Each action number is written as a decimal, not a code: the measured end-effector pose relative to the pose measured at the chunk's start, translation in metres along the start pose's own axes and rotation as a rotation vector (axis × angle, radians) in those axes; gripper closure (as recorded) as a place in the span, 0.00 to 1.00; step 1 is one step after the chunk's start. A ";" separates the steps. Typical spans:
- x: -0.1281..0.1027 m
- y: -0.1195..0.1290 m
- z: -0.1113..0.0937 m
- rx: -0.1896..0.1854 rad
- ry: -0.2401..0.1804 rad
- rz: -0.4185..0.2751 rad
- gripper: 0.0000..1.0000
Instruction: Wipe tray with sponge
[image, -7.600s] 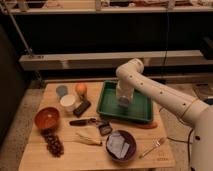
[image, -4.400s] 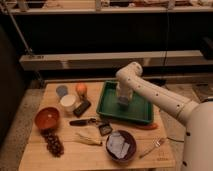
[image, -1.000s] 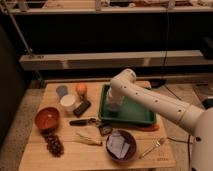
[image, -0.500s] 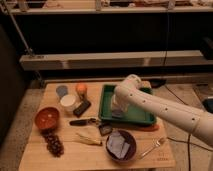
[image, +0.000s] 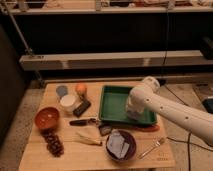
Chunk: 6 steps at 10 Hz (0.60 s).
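The green tray (image: 116, 101) lies on the wooden table, right of centre, with its raised rim showing except at the back right, where my arm hides it. My white arm reaches in from the right, and its gripper (image: 133, 114) points down into the tray's front right part, close to the near rim. The arm's end covers whatever lies under it. The sponge is held in the gripper, with its end showing under the fingers.
Left of the tray stand an orange (image: 81, 88), a white cup (image: 68, 102), a dark block (image: 82, 108) and a reddish bowl (image: 47, 117). Grapes (image: 52, 142), a dark purple bowl (image: 120, 145) holding a cloth, and a fork (image: 152, 146) lie along the front.
The gripper has swept across the tray, from its left side a second ago to its front right part now. The tray and the other things have stayed put.
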 end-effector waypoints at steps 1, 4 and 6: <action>0.004 0.004 -0.002 -0.011 0.017 0.016 0.79; 0.032 -0.003 0.006 -0.014 0.038 0.025 0.79; 0.053 -0.022 0.021 0.005 0.030 0.002 0.79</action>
